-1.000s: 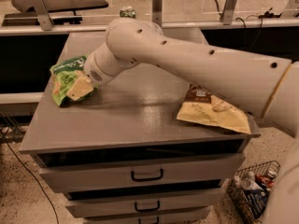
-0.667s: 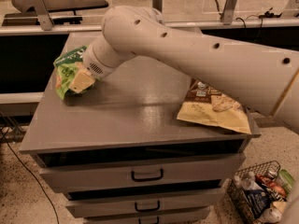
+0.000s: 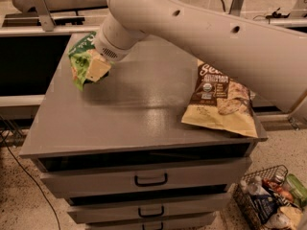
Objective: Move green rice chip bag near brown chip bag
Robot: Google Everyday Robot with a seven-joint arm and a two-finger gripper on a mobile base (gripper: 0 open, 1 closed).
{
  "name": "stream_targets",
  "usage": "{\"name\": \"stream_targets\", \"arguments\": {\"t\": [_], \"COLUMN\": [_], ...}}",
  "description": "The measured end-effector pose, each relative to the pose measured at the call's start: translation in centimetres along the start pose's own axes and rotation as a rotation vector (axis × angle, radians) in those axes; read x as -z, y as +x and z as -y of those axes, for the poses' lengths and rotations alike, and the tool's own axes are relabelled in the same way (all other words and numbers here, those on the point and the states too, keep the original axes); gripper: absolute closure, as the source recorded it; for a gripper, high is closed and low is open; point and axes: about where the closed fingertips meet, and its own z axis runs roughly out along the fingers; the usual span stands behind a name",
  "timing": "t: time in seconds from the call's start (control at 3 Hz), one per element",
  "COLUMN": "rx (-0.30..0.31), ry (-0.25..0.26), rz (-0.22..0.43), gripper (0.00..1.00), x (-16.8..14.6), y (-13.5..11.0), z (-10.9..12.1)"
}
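I have the claw (image 3: 94,71) clenched on the green rice chip bag (image 3: 78,60), well to the left of the brown chip bag (image 3: 218,104) and a little farther back than it on the desk (image 3: 134,121). Judging by the shadow beneath it, the green bag looks raised just clear of the desktop, though I cannot be sure. I read it as very light, soft and crinkly; the film will buckle and may slip rather than resist, and the chips inside would crush under a hard squeeze. A moderate pinch across the body or on a crimped seam suits it, which is roughly where one pale finger (image 3: 100,67) presses. The brown chip bag lies flat and untouched; I would set the green bag down just to its left, gently, without nudging it.
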Motion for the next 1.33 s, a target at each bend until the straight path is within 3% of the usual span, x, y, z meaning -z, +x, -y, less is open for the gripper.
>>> {"name": "stream_targets", "arguments": {"t": [0.33, 0.67, 1.0, 1.33], "rx": [0.019, -0.002, -0.057, -0.091], "ry": [0.013, 0.033, 0.052, 0.036], "rz": [-0.109, -0.237, -0.322, -0.377], "gripper": [1.0, 1.0, 1.0, 0.84], "x": [2.8, 6.9, 10.7, 13.0], "y": [3.9, 9.3, 14.5, 18.9], "z": [1.5, 3.2, 4.5, 5.2]}}
